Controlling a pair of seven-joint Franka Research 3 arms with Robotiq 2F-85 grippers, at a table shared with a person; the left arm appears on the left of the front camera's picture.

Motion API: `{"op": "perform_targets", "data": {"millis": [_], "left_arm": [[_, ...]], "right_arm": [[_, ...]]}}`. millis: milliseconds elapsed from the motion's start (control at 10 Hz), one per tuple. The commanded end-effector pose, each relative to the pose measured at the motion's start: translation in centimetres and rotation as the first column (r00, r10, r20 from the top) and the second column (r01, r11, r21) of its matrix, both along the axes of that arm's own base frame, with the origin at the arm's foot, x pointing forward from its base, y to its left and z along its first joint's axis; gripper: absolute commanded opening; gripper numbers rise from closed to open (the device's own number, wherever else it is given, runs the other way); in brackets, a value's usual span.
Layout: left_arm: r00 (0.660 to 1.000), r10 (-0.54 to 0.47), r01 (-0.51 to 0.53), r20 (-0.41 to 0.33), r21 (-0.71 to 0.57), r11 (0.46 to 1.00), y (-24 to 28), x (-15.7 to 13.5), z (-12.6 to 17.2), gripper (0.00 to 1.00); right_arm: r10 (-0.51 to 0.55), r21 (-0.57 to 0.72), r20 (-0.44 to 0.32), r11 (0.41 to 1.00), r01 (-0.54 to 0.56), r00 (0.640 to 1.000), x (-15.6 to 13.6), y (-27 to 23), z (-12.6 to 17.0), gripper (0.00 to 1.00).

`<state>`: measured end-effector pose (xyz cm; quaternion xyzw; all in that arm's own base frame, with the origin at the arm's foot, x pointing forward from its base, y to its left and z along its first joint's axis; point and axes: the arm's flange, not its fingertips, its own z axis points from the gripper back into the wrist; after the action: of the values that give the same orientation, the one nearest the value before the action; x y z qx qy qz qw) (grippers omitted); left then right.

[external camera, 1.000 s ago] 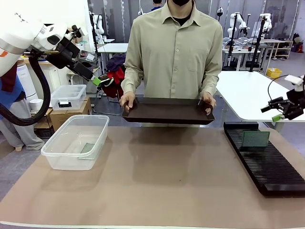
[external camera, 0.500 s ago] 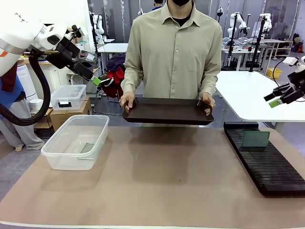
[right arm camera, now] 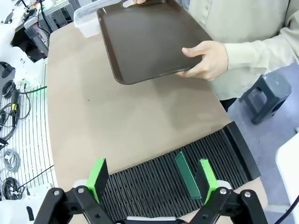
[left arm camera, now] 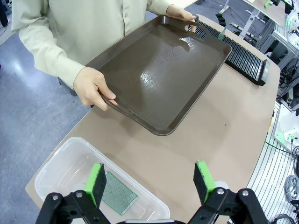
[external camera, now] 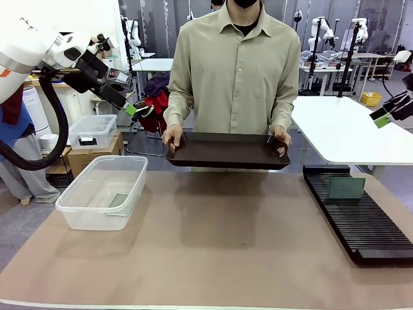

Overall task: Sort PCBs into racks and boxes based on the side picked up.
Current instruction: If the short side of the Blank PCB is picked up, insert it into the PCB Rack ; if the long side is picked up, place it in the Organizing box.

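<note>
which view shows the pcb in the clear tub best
The left wrist view: it looks down at a slant on the PCB lying flat in the tub. In the front view the board is only a dim patch behind the tub wall; the right wrist view catches just the tub's corner.

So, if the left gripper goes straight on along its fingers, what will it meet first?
Probably the brown tray the person holds: the open left gripper points at a slant past the clear tub, where a green PCB lies. Depth is unclear, so it might instead pass the tray and reach the table.
</note>
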<state>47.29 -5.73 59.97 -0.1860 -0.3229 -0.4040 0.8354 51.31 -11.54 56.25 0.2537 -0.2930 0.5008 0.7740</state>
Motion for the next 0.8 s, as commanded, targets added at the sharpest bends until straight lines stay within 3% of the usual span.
{"op": "perform_targets", "data": {"millis": [0, 400, 500, 700], "left_arm": [[1.0, 0.001, -0.001, 0.002, 0.001, 1.0, 0.0, 0.1, 0.0, 1.0], [1.0, 0.001, -0.001, 0.002, 0.001, 1.0, 0.0, 0.1, 0.0, 1.0], [1.0, 0.001, -0.001, 0.002, 0.001, 1.0, 0.0, 0.1, 0.0, 1.0], [1.0, 0.001, -0.001, 0.002, 0.001, 1.0, 0.0, 0.1, 0.0, 1.0]], "right_arm": [[0.009, -0.014, 0.037, 1.0, -0.009, 0.999, -1.4, 0.6, -0.5, 1.0], [-0.07, -0.049, 0.163, 0.996, 0.079, 0.984, -1.8, 0.3, -0.6, 1.0], [-0.022, -0.021, 0.065, 1.0, 0.023, 0.998, -1.3, -0.1, 0.8, 1.0], [-0.022, -0.021, 0.065, 1.0, 0.023, 0.998, -1.3, -0.1, 0.8, 1.0]]}}
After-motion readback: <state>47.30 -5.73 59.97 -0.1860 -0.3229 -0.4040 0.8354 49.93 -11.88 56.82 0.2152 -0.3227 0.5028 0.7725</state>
